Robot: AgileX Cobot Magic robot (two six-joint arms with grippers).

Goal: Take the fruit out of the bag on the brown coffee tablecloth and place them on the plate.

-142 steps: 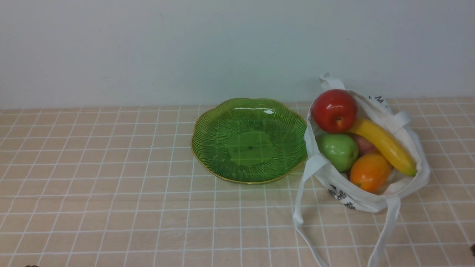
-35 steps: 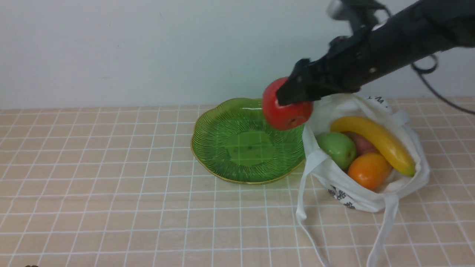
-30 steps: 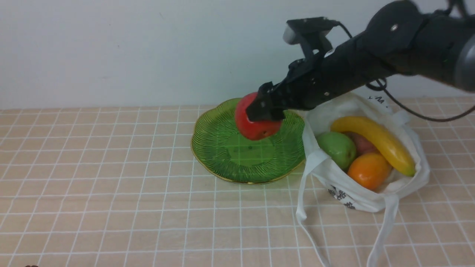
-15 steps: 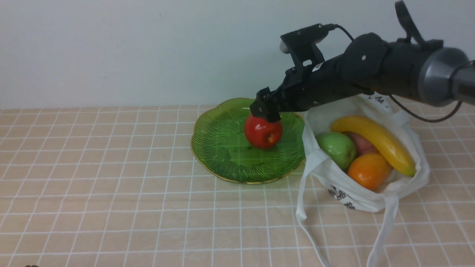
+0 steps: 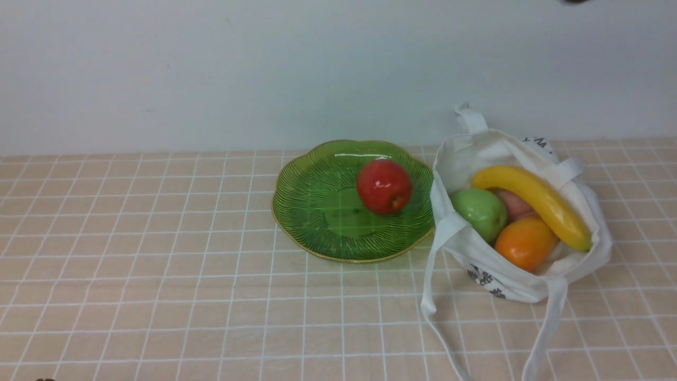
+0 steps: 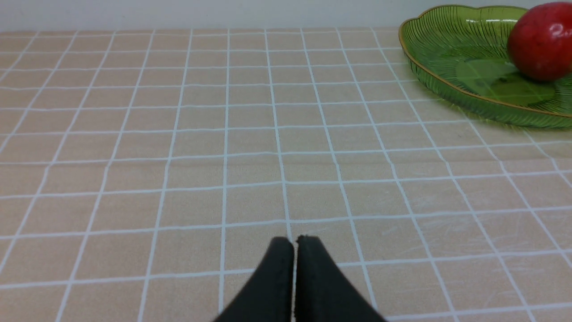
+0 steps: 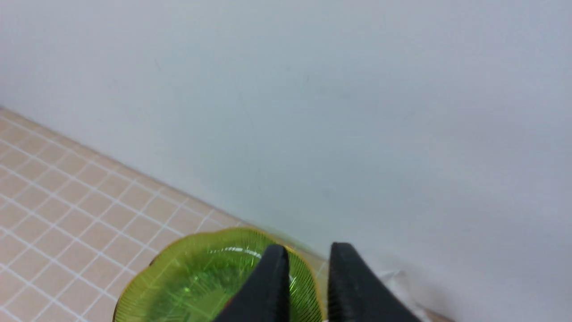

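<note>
The red apple [image 5: 384, 187] rests on the right part of the green plate [image 5: 317, 211], free of any gripper. The white bag [image 5: 529, 288] lies open to the right of the plate on the tan checked tablecloth [image 5: 158, 275]. It holds a green apple [image 5: 481, 211], a pinkish fruit [image 5: 515, 203], an orange [image 5: 526, 244] and a banana [image 5: 537, 203]. My left gripper [image 6: 294, 241] is shut and empty, low over the cloth, well away from the plate [image 6: 447, 58] and the red apple [image 6: 543, 42]. My right gripper [image 7: 308, 257] is open by a narrow gap and empty, raised above the plate [image 7: 187, 277].
A pale wall [image 5: 211, 69] stands right behind the plate and bag. The bag's long strap handles [image 5: 545, 333] trail over the cloth toward the front edge. Only a dark tip of the right arm [image 5: 574, 1] shows at the top of the front view.
The right gripper let go of the red apple on the plate and rose up out of the front view. The apple rolled slightly right. The left arm has not moved.
</note>
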